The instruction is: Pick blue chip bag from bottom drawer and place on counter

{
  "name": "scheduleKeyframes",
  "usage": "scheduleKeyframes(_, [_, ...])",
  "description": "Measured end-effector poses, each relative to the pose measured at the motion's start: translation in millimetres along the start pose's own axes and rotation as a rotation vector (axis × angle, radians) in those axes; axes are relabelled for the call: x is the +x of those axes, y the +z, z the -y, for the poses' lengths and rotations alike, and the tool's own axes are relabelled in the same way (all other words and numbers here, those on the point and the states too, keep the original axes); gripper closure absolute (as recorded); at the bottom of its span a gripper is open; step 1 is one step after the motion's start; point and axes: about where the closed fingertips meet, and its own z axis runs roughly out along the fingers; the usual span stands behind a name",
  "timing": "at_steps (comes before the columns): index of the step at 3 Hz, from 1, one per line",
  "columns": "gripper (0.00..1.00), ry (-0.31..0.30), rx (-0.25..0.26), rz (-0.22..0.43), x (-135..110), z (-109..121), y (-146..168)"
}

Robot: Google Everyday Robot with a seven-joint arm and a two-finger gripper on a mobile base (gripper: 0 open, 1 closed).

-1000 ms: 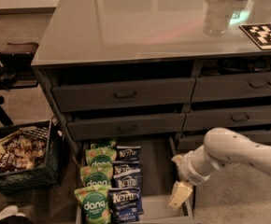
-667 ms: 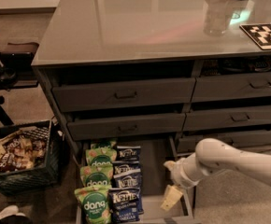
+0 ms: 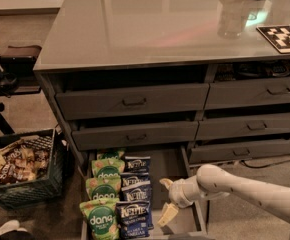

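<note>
Your pale two-finger gripper (image 3: 166, 200) hangs over the bare right part of the long, shallow dark grey metal bottom drawer (image 3: 171, 160). Its fingers are spread wide and hold nothing. The blue foil chip bags (image 3: 135, 189) lie in a column just beside it, toward the green snack bags (image 3: 104, 190). The glossy grey counter (image 3: 150, 29) sits well above.

Cream pincer (image 3: 166, 200) over grey drawer (image 3: 166, 165) w/ blue bags (image 3: 135, 191), green bags (image 3: 104, 190).

"dang": on the green snack bags (image 3: 101, 223) in the bottom drawer (image 3: 169, 165) | "KETTLE": on the blue chip bags (image 3: 133, 218) just beside them | gripper (image 3: 166, 200): no lettering, fingers spread, over the drawer's right part
</note>
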Motion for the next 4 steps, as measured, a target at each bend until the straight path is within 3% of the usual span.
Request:
scheduleKeyframes(1, [0.00,-0.001,0.000,0.000,-0.3,0.2,-0.2])
scheduleKeyframes(2, [0.00,0.013,0.004,0.014,10.6,5.4,24.0])
scheduleKeyframes(4, [0.00,-0.090,-0.014,-0.023,32.1,33.6,95.1])
